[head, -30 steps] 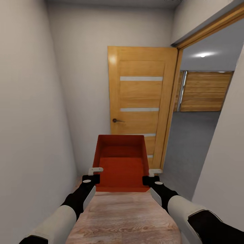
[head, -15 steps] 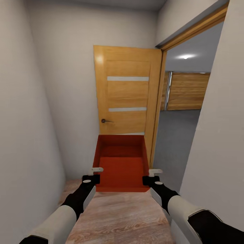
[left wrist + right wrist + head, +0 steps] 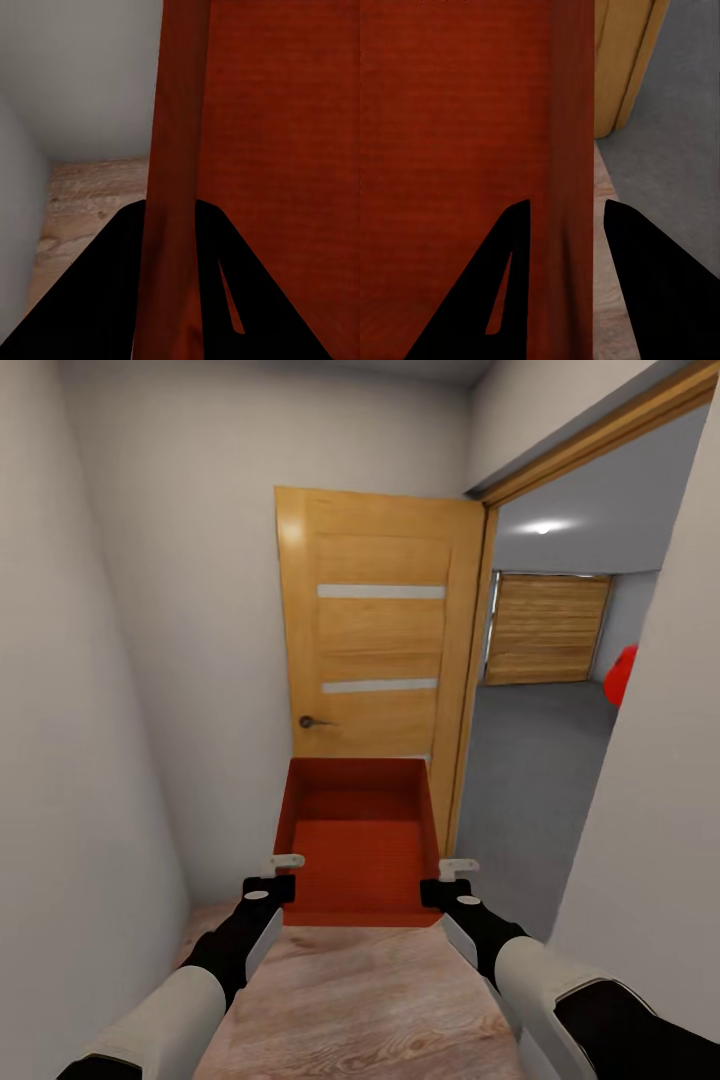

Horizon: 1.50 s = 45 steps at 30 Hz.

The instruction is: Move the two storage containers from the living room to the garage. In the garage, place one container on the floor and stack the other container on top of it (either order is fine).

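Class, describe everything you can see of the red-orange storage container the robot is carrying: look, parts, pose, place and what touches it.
The storage container is an open-topped rectangular bin, red-orange, with smooth plastic-looking walls and nothing visible inside. It is held level above the light wood plank floor, in front of an open wooden door. The left gripper clamps its left wall and the right gripper its right wall, a finger on each side of the wall.

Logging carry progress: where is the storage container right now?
In the head view the storage container is centred, held between the left gripper and right gripper, before the wooden door.
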Tool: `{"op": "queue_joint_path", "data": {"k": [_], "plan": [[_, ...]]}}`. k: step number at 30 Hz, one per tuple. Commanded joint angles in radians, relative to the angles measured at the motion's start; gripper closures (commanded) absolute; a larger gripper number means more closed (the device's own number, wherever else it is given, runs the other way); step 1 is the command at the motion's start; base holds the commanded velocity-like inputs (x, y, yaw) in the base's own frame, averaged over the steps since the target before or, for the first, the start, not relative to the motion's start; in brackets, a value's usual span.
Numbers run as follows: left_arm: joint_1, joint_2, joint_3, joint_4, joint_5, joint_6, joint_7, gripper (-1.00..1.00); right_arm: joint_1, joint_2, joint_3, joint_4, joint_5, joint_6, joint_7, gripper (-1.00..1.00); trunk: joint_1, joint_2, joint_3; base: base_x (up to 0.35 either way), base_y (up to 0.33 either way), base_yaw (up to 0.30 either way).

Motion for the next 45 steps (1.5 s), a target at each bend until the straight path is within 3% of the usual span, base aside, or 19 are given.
{"op": "queue_joint_path", "data": {"k": [1, 26, 45], "plan": [[-0.001, 0.037, 0.080, -0.005, -0.016, -0.009, 0.012, 1.00, 0.000, -0.009, -0.013, 0.004, -0.018, -0.004, -0.006, 1.00, 0.001, -0.001, 0.000, 0.204, 0.186, -0.172], [-0.001, 0.037, 0.080, -0.006, -0.016, -0.009, 0.012, 1.00, 0.000, -0.009, -0.013, 0.004, -0.018, -0.004, -0.006, 1.00, 0.001, -0.001, 0.000, 0.025, 0.021, -0.233], [-0.001, 0.037, 0.080, -0.005, -0.016, -0.009, 0.012, 1.00, 0.000, -0.009, -0.013, 0.004, -0.018, -0.003, -0.006, 1.00, 0.001, -0.001, 0.000, 0.002, 0.000, -0.015]]}}
